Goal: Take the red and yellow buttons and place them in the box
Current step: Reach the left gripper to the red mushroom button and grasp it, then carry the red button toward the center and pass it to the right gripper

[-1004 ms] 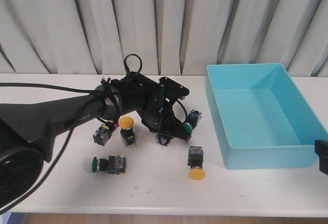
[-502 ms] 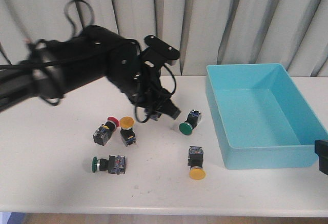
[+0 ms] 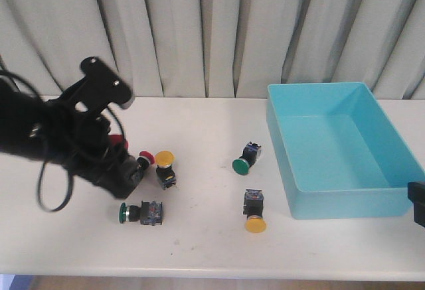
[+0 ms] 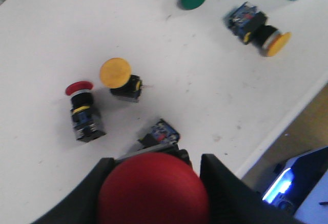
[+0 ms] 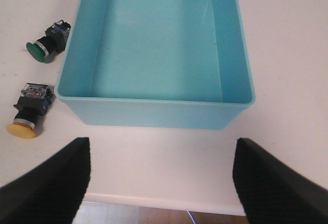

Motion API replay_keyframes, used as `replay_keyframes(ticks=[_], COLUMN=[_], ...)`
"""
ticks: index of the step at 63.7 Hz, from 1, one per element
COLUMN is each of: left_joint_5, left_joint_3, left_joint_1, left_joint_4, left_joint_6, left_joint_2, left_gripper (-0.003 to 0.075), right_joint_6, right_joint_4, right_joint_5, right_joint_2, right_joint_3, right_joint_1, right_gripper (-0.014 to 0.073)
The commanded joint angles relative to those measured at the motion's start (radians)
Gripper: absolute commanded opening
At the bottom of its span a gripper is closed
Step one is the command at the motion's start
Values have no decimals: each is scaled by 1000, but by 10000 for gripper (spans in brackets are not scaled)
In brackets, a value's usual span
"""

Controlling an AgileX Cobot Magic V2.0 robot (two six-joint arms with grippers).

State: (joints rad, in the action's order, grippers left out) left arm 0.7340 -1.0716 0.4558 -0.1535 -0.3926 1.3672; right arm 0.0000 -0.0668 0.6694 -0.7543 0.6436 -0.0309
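Note:
My left gripper (image 4: 154, 196) is shut on a red button (image 4: 154, 193) whose cap fills the space between the fingers; from the front it hangs well above the table's left side (image 3: 118, 143). Beside it on the table lie another red button (image 3: 145, 158) (image 4: 82, 108) and a yellow button (image 3: 165, 167) (image 4: 120, 78). A second yellow button (image 3: 254, 212) (image 5: 28, 114) lies near the box's front left corner. The turquoise box (image 3: 345, 204) (image 5: 154, 114) stands at the right with nothing in it. My right gripper (image 5: 161, 188) is open in front of the box.
A green button (image 3: 141, 212) lies just in front of the left gripper, and another green button (image 3: 244, 159) (image 5: 46, 44) lies left of the box. A black and blue switch body (image 4: 161, 131) shows just past the held cap. The table's front edge is close.
The left arm has risen from the middle of the table and swung left, carrying the red button. The right gripper and the other buttons have not moved.

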Motion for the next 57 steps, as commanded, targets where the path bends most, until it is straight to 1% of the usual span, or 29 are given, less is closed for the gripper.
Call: replay_keyframes(ticks=[1, 6, 7, 8, 11, 12, 16, 22, 24, 25, 31, 36, 38, 42, 46, 53, 57], left_joint_5=[-100, -118, -118, -118, -115, -110, -98, -60, -46, -37, 21, 53, 59, 70, 82, 104, 110], left_joint_3=[35, 61, 64, 68, 74, 75, 78, 78, 78, 78, 78, 78, 78, 78, 78, 78, 78], left_joint_1=[-9, -8, -8, -8, -8, -8, -8, -8, -8, -8, -8, -8, -8, -8, -8, -8, -8], left_joint_4=[-224, -379, -428, -459, -562, -575, -687, -808, -846, -865, -928, -972, -982, -1027, -1071, -1111, -1110], left_joint_6=[-232, -414, -451, -506, -615, -650, -801, -1010, -1085, -1113, -1283, -1404, -1433, -1483, -1519, -1570, -1582], left_joint_2=[-73, -77, -77, -77, -77, -77, -77, -77, -77, -77, -77, -77, -77, -77, -77, -77, -77], left_gripper=[156, 156, 156, 156, 156, 156, 156, 156, 156, 156, 156, 156, 156, 156, 156, 156, 156], right_joint_6=[-20, -81, -98, -116, -192, -205, -341, -647, -773, -848, -1151, -1369, -1423, -1503, -1544, -1609, -1626], right_joint_4=[2, 38, 50, 56, 111, 131, 240, 418, 487, 543, 810, 974, 1025, 1076, 1077, 1036, 1013], right_joint_5=[-45, -26, -24, -22, -16, -15, -13, 17, 34, 50, 118, 152, 164, 183, 189, 171, 128], right_joint_2=[-3, -11, -13, -16, -30, -32, -60, -107, -122, -133, -182, -221, -232, -257, -282, -330, -364], right_joint_3=[29, 29, 29, 29, 29, 29, 29, 29, 29, 29, 29, 30, 33, 49, 80, 140, 173], right_joint_1=[6, 6, 6, 6, 6, 6, 6, 6, 6, 6, 6, 6, 6, 5, -21, -134, -210], right_gripper=[548, 548, 548, 548, 548, 548, 548, 548, 548, 548, 548, 548, 547, 540, 531, 518, 517])
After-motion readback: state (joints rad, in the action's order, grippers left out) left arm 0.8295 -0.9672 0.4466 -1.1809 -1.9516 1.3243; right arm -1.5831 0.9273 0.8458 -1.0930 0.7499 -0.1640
